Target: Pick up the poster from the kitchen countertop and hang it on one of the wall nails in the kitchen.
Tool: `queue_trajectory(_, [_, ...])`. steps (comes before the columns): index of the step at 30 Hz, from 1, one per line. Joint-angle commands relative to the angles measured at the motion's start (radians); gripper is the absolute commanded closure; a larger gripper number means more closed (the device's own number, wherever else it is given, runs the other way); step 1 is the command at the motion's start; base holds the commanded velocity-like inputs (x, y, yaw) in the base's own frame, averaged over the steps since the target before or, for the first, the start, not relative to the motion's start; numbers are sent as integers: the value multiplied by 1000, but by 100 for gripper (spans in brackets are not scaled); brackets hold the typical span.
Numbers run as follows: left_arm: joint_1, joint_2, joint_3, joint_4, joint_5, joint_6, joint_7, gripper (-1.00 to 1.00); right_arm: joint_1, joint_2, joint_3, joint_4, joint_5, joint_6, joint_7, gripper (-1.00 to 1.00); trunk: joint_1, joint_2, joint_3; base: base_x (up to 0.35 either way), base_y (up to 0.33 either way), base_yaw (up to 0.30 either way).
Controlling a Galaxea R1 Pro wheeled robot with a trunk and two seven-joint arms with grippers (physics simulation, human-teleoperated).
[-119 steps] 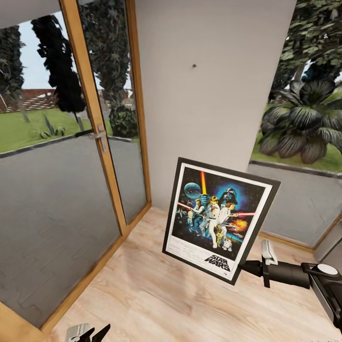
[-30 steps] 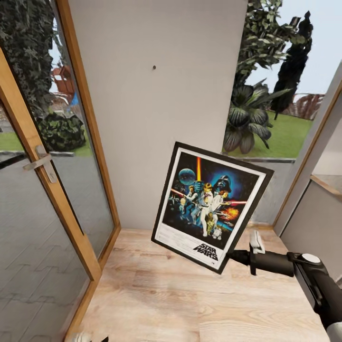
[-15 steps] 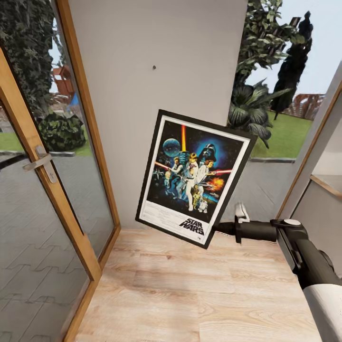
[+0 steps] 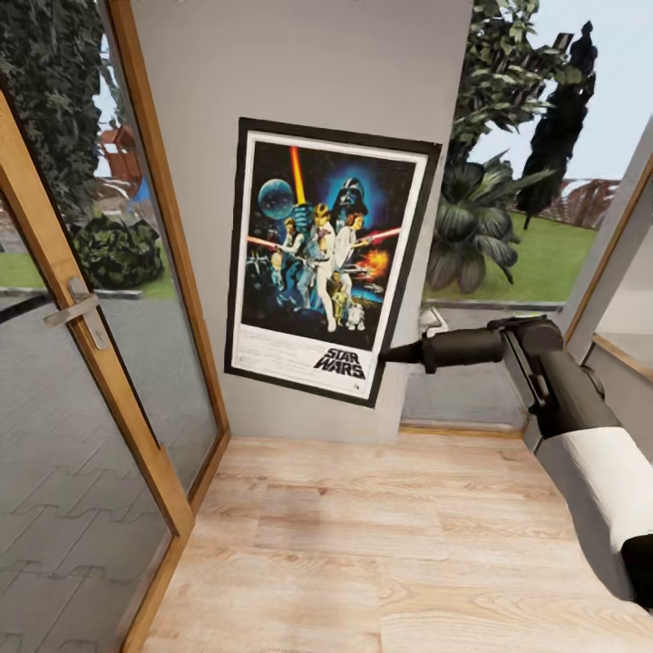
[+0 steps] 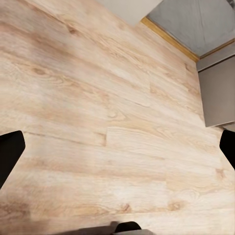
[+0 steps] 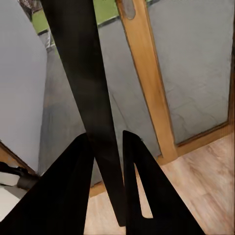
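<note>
Poster (image 4: 328, 258) held up against grey wall panel (image 4: 308, 63), slightly tilted, top edge leaning right. Right gripper (image 4: 385, 355) clamped on poster's lower right corner; right arm (image 4: 562, 399) extends in from lower right. Glass door w/ wood frame (image 4: 86, 299) at left, light wood floor (image 4: 363, 544) below.

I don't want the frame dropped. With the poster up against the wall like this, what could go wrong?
The right gripper pinches only the lower corner of the poster, so it could swing or slip. The poster hangs tilted and covers the wall where it must hook, so letting go now may drop it onto the wooden floor.
</note>
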Motion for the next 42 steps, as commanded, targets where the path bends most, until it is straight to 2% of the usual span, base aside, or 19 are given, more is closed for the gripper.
queue_trajectory(1, [-1,0,-9,1,7,-6,-2,-100,-50,0,10,2,-4,68,1,100,1,-2,-2,0,0,0])
queue_trajectory(2, [-1,0,-9,1,7,-6,-2,-100,-65,0,12,2,-2,84,1,100,1,-2,-2,0,0,0])
queue_trajectory(4, [-1,0,-9,1,6,-6,-2,-100,-130,2,58,4,3,128,1,100,1,-2,-2,0,0,0])
queue_trajectory(5, [-1,0,-9,1,6,-6,-2,-100,-173,3,117,19,4,139,1,100,1,-2,-2,0,0,0])
queue_trajectory(6, [-1,0,-9,1,6,-6,-2,-100,-208,7,155,46,5,144,1,100,1,-2,-2,0,0,0])
queue_trajectory(9, [-1,0,-9,1,6,-6,-2,-100,-232,17,179,81,8,148,1,100,1,-2,-2,0,0,0])
queue_trajectory(11, [-1,0,-9,1,6,-6,-2,-100,-243,25,193,97,25,149,1,100,1,-2,-2,0,0,0])
queue_trajectory(13, [-1,0,-9,1,7,-6,-2,-100,-247,30,202,103,70,149,2,100,1,-2,-2,0,0,0])
queue_trajectory(17, [-1,0,-9,1,6,-6,-2,-100,-249,41,206,107,121,149,4,100,1,-2,-2,0,0,0])
queue_trajectory(22, [-1,0,-9,1,6,-6,-2,-100,-250,44,207,102,131,148,6,100,1,-2,-2,0,0,0])
queue_trajectory(27, [-1,0,-9,1,6,-6,-2,-100,-250,43,191,93,127,139,9,100,1,-2,-2,0,0,0])
queue_trajectory(28, [-1,0,-9,1,6,-6,-2,-100,-249,42,149,81,126,120,11,100,1,-2,-2,0,0,0])
queue_trajectory(31, [-1,0,-9,1,6,-6,-2,-100,-249,42,119,76,123,110,12,100,1,-2,-2,0,0,0])
queue_trajectory(32, [-1,0,-9,1,6,-6,-2,-100,-247,41,102,73,103,104,11,100,1,-2,-2,0,0,0])
queue_trajectory(42, [-1,0,-9,1,6,-6,-2,-100,-235,40,96,73,90,100,6,100,1,-2,-2,0,0,0])
